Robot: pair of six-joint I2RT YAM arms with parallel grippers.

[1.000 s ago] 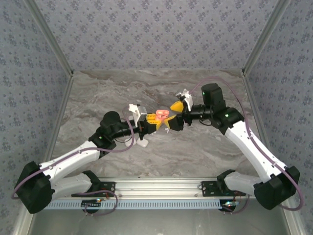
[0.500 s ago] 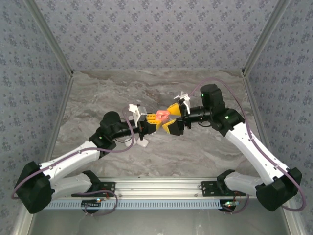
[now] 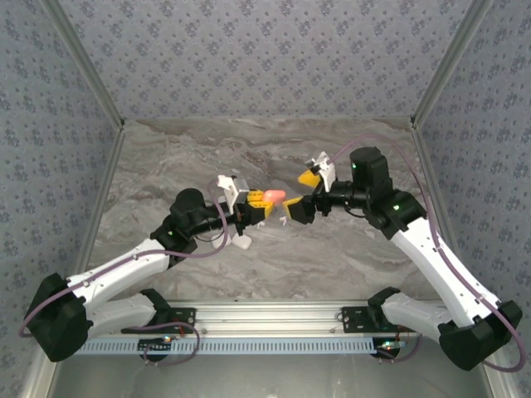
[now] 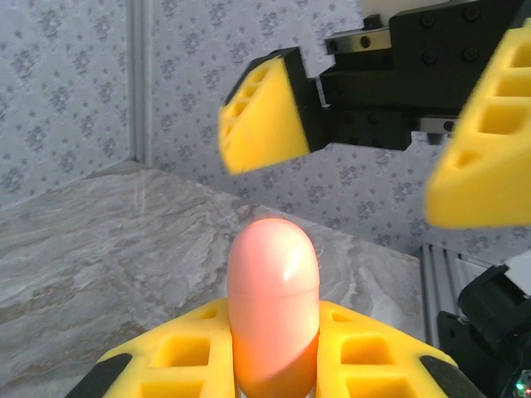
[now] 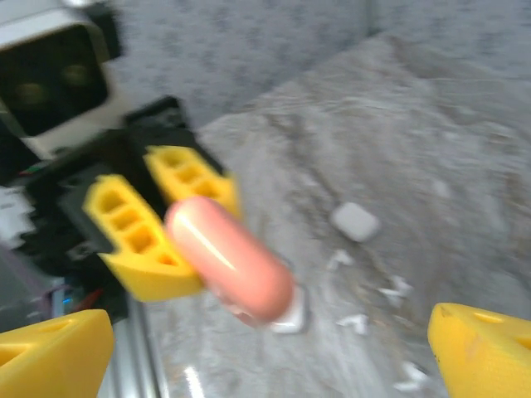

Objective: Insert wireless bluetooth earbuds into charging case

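White for the wireless earbuds [image 5: 390, 290]: tiny stemmed bits, blurred, scattered loose on the marble table [image 5: 465, 166] near a white case [image 5: 355, 221]. Lie down on the stone, well apart from both grippers and below them.

Coral-pink for the charging case [image 4: 274, 290]: closed, with a seam visible around the body and the rounded end sticking out past the fingertips. Sits squeezed at its lower half between the yellow fingers [image 4: 365, 365] of the left gripper [image 3: 260, 205], clamped tight on it and held clear of the table. Points toward the right gripper [image 3: 300, 196], just beside it without touching.

As for that right gripper: spread wide, grasping nothing. From the left wrist, shows one of its yellow pads [image 4: 265, 112] above and left of the case's tip and the other off to the right. From above, faces the left gripper in mid-air over the middle of the table, with the two arms reaching in from either side.
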